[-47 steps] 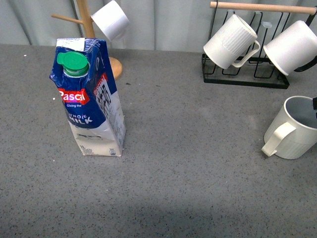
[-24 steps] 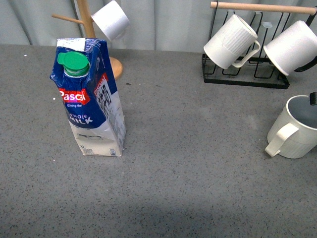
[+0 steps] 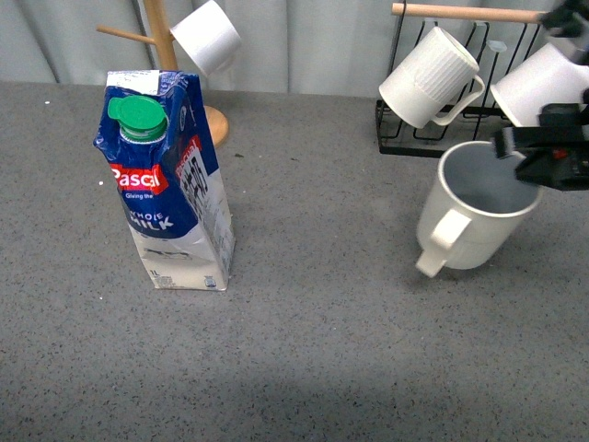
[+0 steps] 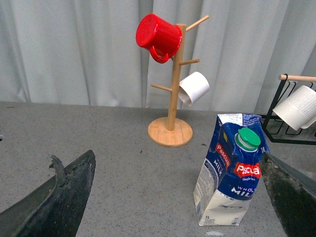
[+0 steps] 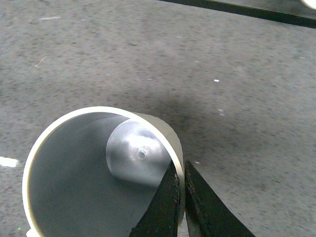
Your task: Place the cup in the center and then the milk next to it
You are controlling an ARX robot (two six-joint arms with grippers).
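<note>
Cup [image 3: 474, 230] moved leftward, rim pinched by right gripper [image 5: 178, 173].

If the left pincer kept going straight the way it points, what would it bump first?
Probably the milk: it stands nearest, within the spread of the open left pincer, toward one finger. The wooden mug tree sits farther back, nearer the middle. Depth is hard to judge.
</note>
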